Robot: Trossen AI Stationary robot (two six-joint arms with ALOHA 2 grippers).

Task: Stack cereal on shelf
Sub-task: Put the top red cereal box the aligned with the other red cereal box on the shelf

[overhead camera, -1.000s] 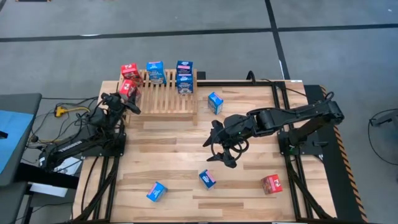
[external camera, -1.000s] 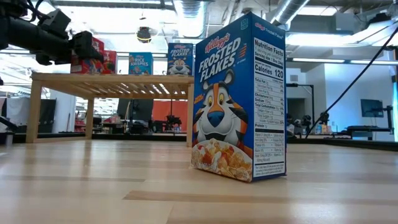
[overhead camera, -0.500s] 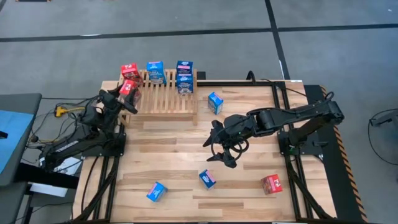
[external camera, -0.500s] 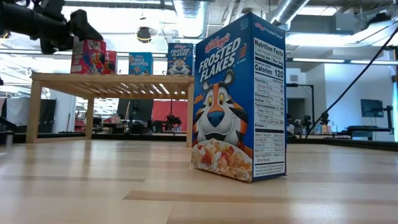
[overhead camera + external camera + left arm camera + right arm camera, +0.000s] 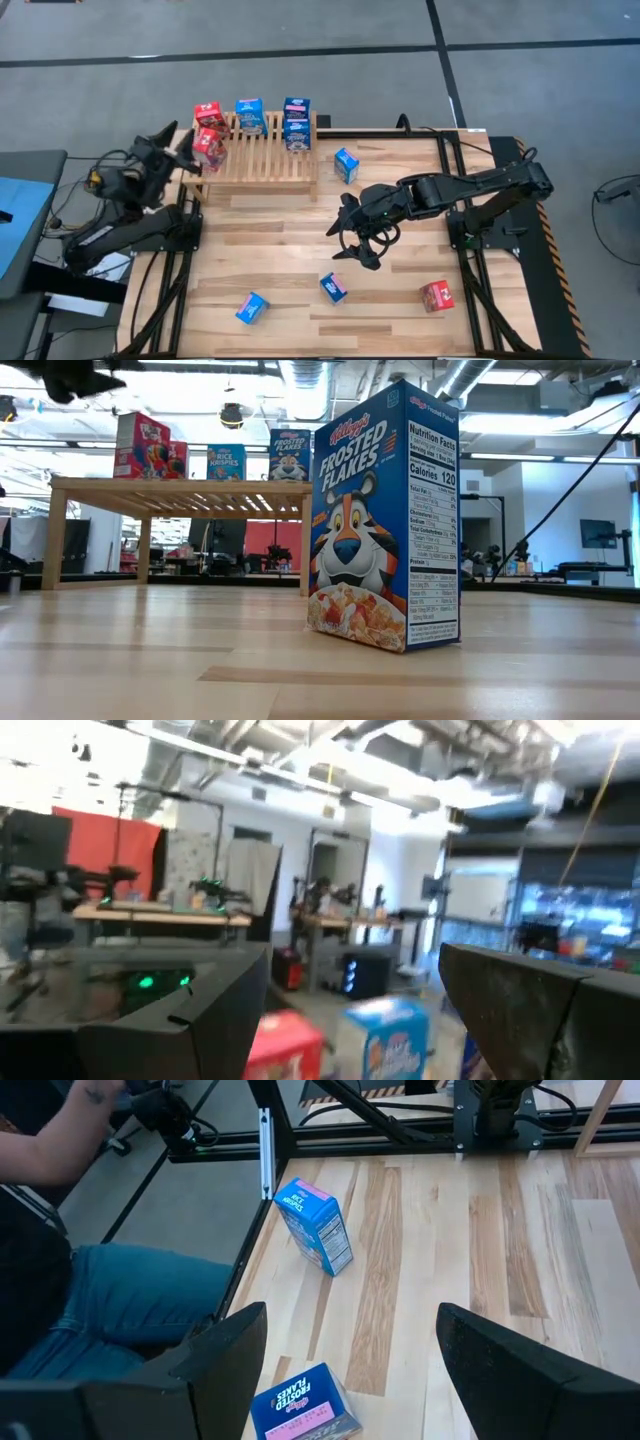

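The shelf (image 5: 262,155) stands at the table's far left. On its slats stand two red cereal boxes (image 5: 209,145), (image 5: 207,112) and three blue ones (image 5: 249,117), (image 5: 296,122). More boxes sit on the table: blue (image 5: 346,163), blue (image 5: 334,287), blue (image 5: 252,307), red (image 5: 436,295). My left gripper (image 5: 183,150) hangs open, raised just left of the shelf, holding nothing; its wrist view shows a red box (image 5: 285,1045) and a blue box (image 5: 385,1035) ahead. My right gripper (image 5: 352,240) hovers open over the table's middle.
A blue Frosted Flakes box (image 5: 385,520) stands upright close to the low camera. In the right wrist view one blue box (image 5: 315,1225) stands near the table's edge and another (image 5: 300,1405) stands upright too. A person's leg (image 5: 90,1310) is beside the table.
My left gripper has drawn back from the red boxes at the shelf's left end, rising and going toward the table's left edge. The red box it was at stays standing on the shelf. My right arm has kept still.
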